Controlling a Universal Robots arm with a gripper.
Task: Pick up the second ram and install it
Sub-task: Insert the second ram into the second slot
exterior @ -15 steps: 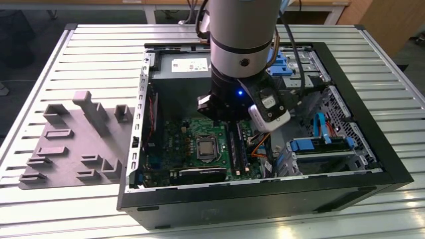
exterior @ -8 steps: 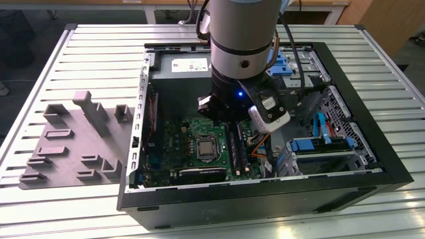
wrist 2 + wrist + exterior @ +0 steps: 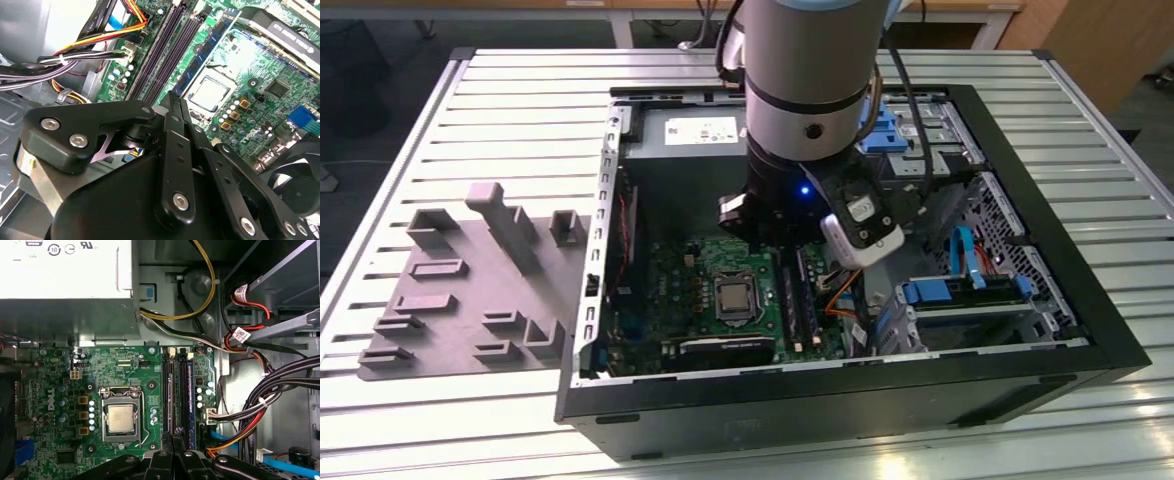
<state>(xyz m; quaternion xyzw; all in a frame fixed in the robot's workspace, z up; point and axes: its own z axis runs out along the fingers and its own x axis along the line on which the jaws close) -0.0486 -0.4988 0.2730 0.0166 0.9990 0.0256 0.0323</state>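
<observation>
Second ram (image 3: 169,400) slotted, just beneath tool (image 3: 176,439)

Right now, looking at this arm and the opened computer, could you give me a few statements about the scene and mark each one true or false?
1. The computer case is open, with the green motherboard showing. True.
2. The claw hangs over the grey tray. False: it is inside the case, above the memory slots.
3. The grey tray lies on the exterior view's left of the case. True.
4. A cooler covers the processor. False: its bare metal top shows in its socket.
</observation>
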